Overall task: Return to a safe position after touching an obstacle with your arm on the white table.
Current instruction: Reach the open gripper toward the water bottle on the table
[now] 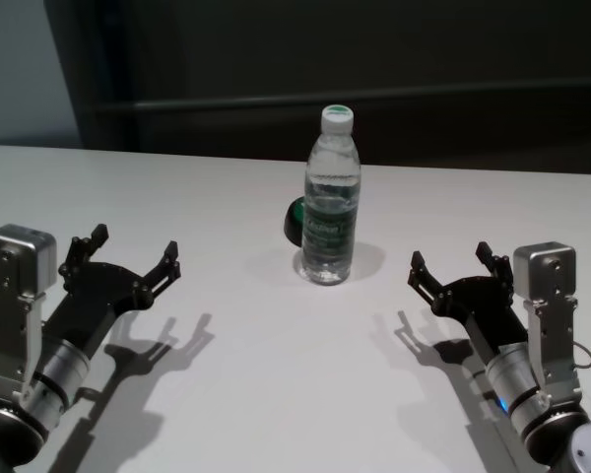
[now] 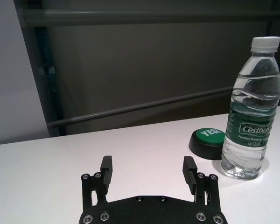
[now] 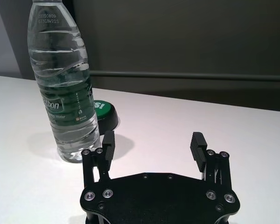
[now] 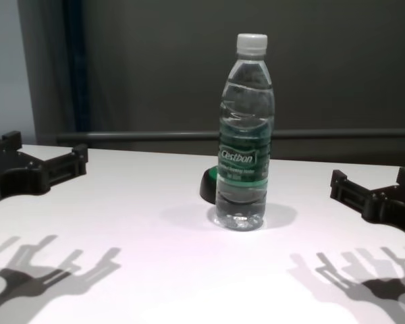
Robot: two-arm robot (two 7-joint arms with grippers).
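Observation:
The clear water bottle [image 1: 331, 197] with a white cap and dark green label stands upright at the middle of the white table [image 1: 276, 384]. My left gripper [image 1: 135, 246] is open and empty, low over the table to the bottle's left and well apart from it. My right gripper [image 1: 450, 258] is open and empty to the bottle's right, also apart from it. The bottle shows in the left wrist view [image 2: 249, 121], the right wrist view [image 3: 65, 88] and the chest view [image 4: 244, 135]. Both grippers show at the chest view's sides, left [image 4: 46, 150] and right [image 4: 372, 181].
A small black dome with a green top [image 1: 294, 222] sits just behind the bottle, toward its left; it also shows in the left wrist view [image 2: 207, 142]. A dark wall with a rail runs behind the table's far edge.

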